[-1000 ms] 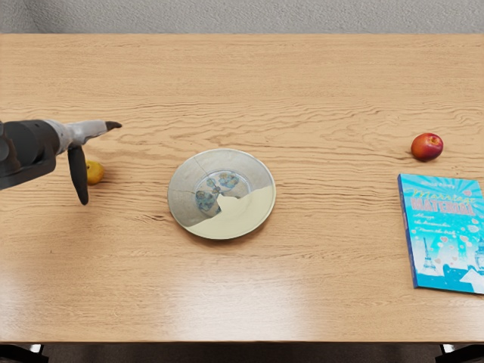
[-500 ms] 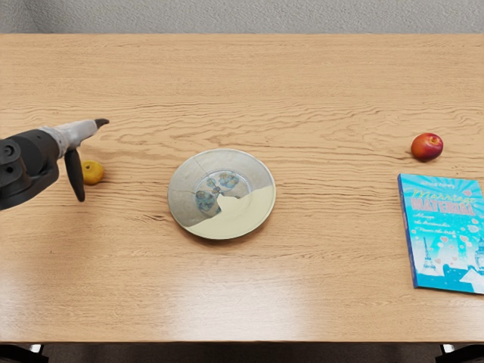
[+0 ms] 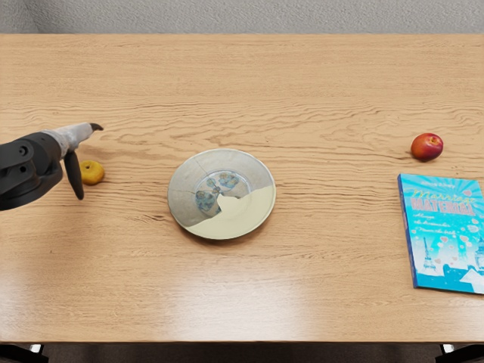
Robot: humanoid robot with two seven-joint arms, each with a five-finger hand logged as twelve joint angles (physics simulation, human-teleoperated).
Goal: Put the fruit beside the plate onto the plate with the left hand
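Hovering my left hand [image 3: 64, 142], fingers spread & empty, w/ the fruit [image 3: 92, 172] on the table [image 3: 302, 91] just right of it, btwn hand & plate [image 3: 178, 178], so I reckon a short reach rightward does it.

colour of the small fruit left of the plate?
Yellow-orange: the small round fruit shows plainly in the head view, just right of the left hand.

We see a bulky matte-black forearm [image 3: 26, 168] with a round joint cap, and our left hand [image 3: 70, 144]: pale grey at its base, with slender fingers [image 3: 73, 172], one black, one grey with a dark tip.
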